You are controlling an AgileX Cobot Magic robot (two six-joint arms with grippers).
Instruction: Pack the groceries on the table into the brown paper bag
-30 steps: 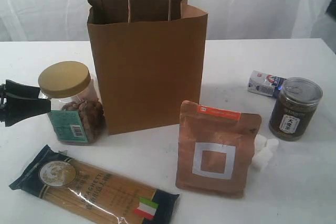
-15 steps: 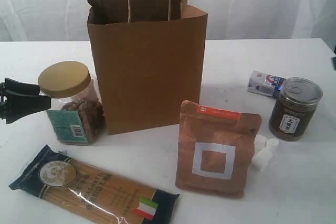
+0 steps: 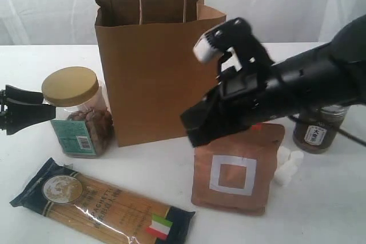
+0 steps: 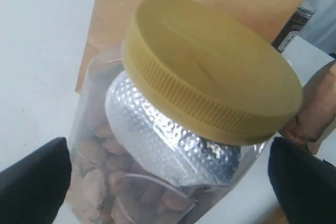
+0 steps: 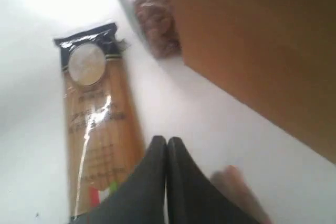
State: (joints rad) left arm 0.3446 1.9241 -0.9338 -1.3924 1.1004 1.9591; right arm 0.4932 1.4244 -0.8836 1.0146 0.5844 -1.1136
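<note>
exterior view | spaghetti packet (image 3: 103, 207): "spaghetti", italian flag | dark jar (image 3: 311, 133): chinese characters

On the table (image 3: 51, 61) the paper bag (image 3: 148, 84) stands upright toward the back, near the middle. The nut jar (image 3: 80, 118) stands just beside the bag's lower left corner. The left gripper (image 3: 48, 107) comes in from the left edge, its jaws on either side of the jar. In front of the jar the spaghetti packet (image 3: 97, 204) lies flat, slanting toward the front right. The pouch (image 3: 231, 178) sits in front of the bag's right corner, with the marshmallows (image 3: 287, 164) at its right edge and the small jar (image 3: 315, 132) behind them, further right. The right arm (image 3: 297, 78) crosses from the right, above the pouch and before the bag.
</note>
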